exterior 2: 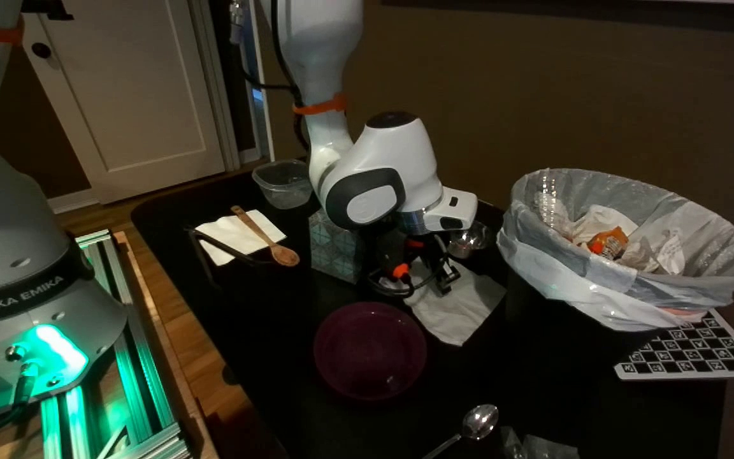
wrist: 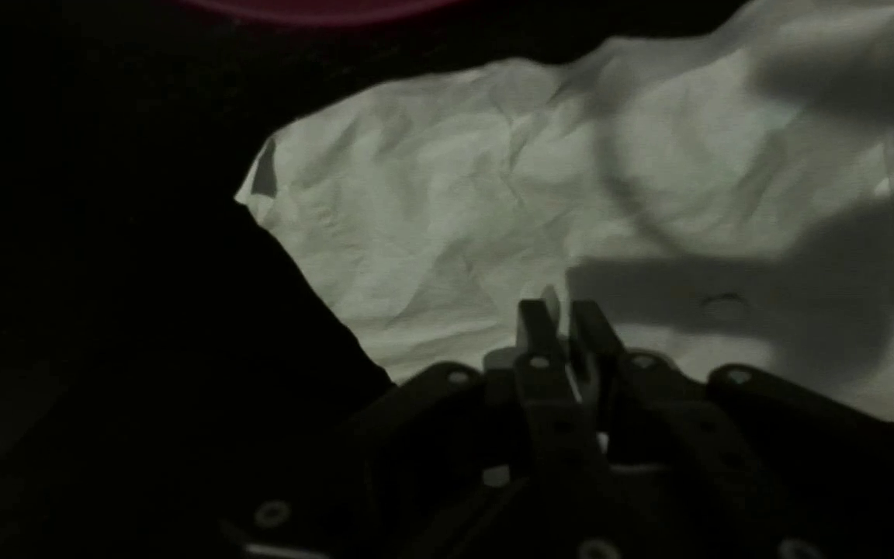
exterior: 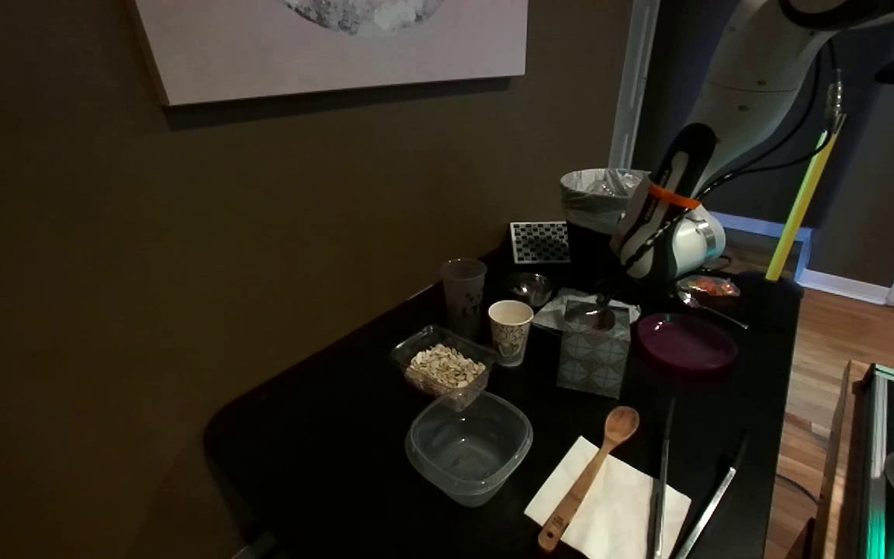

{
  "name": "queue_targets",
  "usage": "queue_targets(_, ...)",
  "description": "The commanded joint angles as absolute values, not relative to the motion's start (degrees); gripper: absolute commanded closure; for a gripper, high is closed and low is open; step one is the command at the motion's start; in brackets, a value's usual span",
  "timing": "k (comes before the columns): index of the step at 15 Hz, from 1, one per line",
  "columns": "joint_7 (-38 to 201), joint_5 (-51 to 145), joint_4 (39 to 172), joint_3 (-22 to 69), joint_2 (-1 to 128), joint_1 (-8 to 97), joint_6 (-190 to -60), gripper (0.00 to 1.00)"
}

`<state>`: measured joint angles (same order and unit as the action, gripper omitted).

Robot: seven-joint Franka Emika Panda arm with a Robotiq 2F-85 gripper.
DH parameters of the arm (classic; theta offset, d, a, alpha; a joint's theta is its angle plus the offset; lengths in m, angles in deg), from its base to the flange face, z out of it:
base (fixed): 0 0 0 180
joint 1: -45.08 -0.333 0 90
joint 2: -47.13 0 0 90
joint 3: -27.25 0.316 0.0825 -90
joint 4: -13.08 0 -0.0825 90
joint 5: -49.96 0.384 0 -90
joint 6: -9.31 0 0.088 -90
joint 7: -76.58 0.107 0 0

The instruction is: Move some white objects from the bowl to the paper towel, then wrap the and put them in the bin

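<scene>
Jaws nearly together, grip unclear, over paper towel [wrist: 431, 225] on black tabletop [exterior: 330, 450] beside dim brown wall [exterior: 206, 256].

The paper towel [wrist: 416, 202] is thin, matt and creased. Over the rim of the bin [exterior: 590, 242], the liner [exterior 2: 571, 280] is crinkled plastic with a light sheen. The maroon bowl [exterior 2: 370, 347] looks like smooth, softly glossy plastic. By the wall-side edge of the counter [exterior: 338, 458], the tall cup [exterior: 463, 289] is translucent plastic; the paper cup [exterior: 510, 332] is matt. Toward the opposite edge, the metallic spoon [exterior 2: 481, 421] looks polished. The wooden spoon [exterior: 590, 481] is smooth and satiny, the napkin [exterior: 625, 505] flat, dull paper.
</scene>
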<state>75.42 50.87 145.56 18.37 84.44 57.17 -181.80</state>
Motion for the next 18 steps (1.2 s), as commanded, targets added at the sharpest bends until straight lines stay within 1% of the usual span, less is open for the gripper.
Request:
queue_targets(1,77.03,52.10,143.22,18.92,87.11,57.26,-182.95,0.54)
queue_targets(2,77.20,52.34,143.17,18.61,87.10,56.88,-183.08,0.48)
queue_targets(3,77.41,52.35,143.21,19.07,86.77,57.25,-182.97,0.39)
queue_targets(5,77.55,52.56,143.36,18.81,86.18,56.80,-182.78,0.26)
queue_targets(8,77.72,54.14,144.49,14.93,84.53,52.89,-181.07,0.02)
queue_targets(9,77.52,54.70,145.12,13.18,84.06,51.34,-180.80,0.00)
queue_targets(15,77.32,56.21,148.24,6.51,82.44,47.81,-178.50,0.00)
queue_targets(18,77.34,55.52,149.17,6.82,81.72,49.62,-175.66,0.00)
